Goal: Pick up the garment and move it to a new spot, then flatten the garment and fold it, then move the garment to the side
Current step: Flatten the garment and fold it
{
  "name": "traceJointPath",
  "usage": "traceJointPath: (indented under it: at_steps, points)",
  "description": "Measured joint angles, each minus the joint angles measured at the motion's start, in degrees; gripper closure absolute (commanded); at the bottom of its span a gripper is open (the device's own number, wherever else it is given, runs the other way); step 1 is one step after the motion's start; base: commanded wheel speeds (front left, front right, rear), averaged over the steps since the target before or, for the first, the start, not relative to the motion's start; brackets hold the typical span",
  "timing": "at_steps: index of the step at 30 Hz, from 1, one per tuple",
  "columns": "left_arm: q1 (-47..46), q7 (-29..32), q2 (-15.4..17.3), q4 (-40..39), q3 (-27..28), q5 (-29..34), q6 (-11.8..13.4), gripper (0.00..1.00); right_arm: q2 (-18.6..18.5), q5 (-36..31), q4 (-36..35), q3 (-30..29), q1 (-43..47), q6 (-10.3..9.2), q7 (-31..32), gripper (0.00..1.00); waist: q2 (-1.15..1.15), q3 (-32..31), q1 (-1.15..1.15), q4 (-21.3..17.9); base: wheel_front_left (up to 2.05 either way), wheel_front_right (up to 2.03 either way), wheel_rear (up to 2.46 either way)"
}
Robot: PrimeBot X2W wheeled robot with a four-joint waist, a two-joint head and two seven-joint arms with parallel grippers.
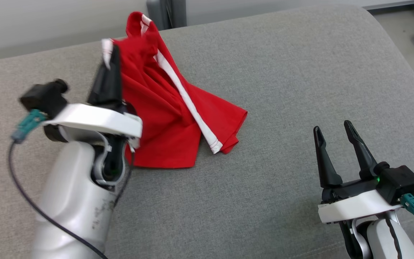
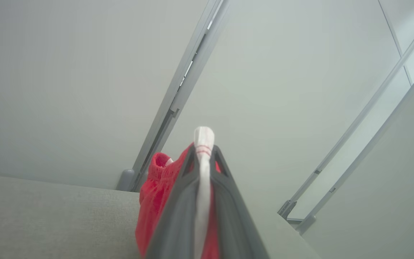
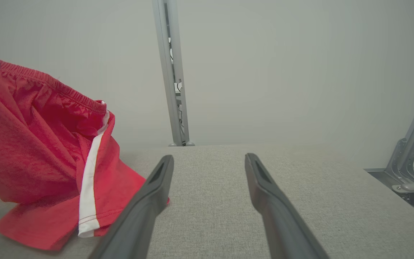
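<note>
My left pincer is pressed together on the garment, a pair of red shorts with a white side stripe. What it pinches is a white strip of trim just beside the gathered waistband. In my left wrist view that strip stands up between the two closed fingers, with red cloth bunched on either side.

I judge that I hold it by this one high point so the shorts can hang and shake out their folds as I carry them to a new spot. For now only the top is raised. The cloth drapes down from my grip like a tent, and the leg hems lie on the grey worktop, toward its far edge and left of the middle.

My left forearm comes up from the near left. The wrist is cocked so the fingers point up and away toward the far edge, clear above the surface.

My right pincer is spread wide and empty. It is held well above the near right part of the worktop, well apart from the shorts, with its fingers aimed at the far edge. I think it waits there to take a second corner once flattening begins. Lifting further with one grip may let the thin trim slip, so I would raise it gently.
</note>
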Motion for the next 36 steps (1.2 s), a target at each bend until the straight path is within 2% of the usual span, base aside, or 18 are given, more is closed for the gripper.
traceJointPath:
  at_steps: [6, 10, 13, 20, 24, 27, 31, 36]
  points:
    - [-1.6, -2.4, 0.0, -6.9, 6.3, -6.6, 0.6, 1.00, 0.0, -0.5, 0.2, -0.5, 0.7, 0.00, 0.0, 0.00, 0.00, -1.7, 0.00, 1.1, 0.00, 0.00, 0.00]
    - [-3.7, -3.0, 0.4, -12.0, 10.3, -7.9, 1.3, 1.00, 0.0, -1.0, 0.3, -0.7, 0.9, 0.00, 0.0, 0.00, 0.00, -2.6, 0.00, 1.8, 0.00, 0.00, 0.00]
    - [-5.6, -2.6, 0.7, -15.0, 10.9, -8.0, 2.2, 1.00, 0.0, -1.1, 0.4, -0.5, 1.0, 0.00, 0.0, 0.00, 0.00, -3.1, 0.00, 2.1, 0.00, 0.00, 0.00]
    - [-6.4, 5.4, 0.3, -16.5, 0.5, -6.8, 2.7, 1.00, 0.0, -1.1, 0.5, 0.6, 0.9, 0.00, 0.0, 0.00, 0.00, -3.2, 0.00, 0.9, 0.00, 0.00, 0.00]
    - [-4.6, 9.3, 0.2, -12.9, -6.8, -6.1, 3.2, 1.00, 0.0, -0.2, 0.4, 0.9, 0.6, 0.00, 0.0, 0.00, 0.00, -2.5, 0.00, -0.9, 0.00, 0.00, 0.00]
    - [-3.3, 11.9, 0.1, -8.9, -12.4, -6.1, 2.7, 1.00, 0.0, 0.5, 0.2, 1.0, 0.2, 0.00, 0.0, 0.00, 0.00, -1.6, 0.00, -2.6, 0.00, 0.00, 0.00]
    - [-2.1, 12.8, 0.1, -3.7, -18.3, -9.6, 2.6, 1.00, 0.0, 1.7, 0.3, 2.0, 0.1, 0.00, 0.0, 0.00, 0.00, -0.5, 0.00, -5.1, 0.00, 0.00, 0.00]
    - [-3.5, 12.4, 0.0, 1.5, -26.4, -10.5, 2.6, 1.00, 0.0, 3.6, -0.1, 2.2, -0.4, 0.00, 0.0, 0.00, 0.00, 1.4, 0.00, -8.6, 0.00, 0.00, 0.00]
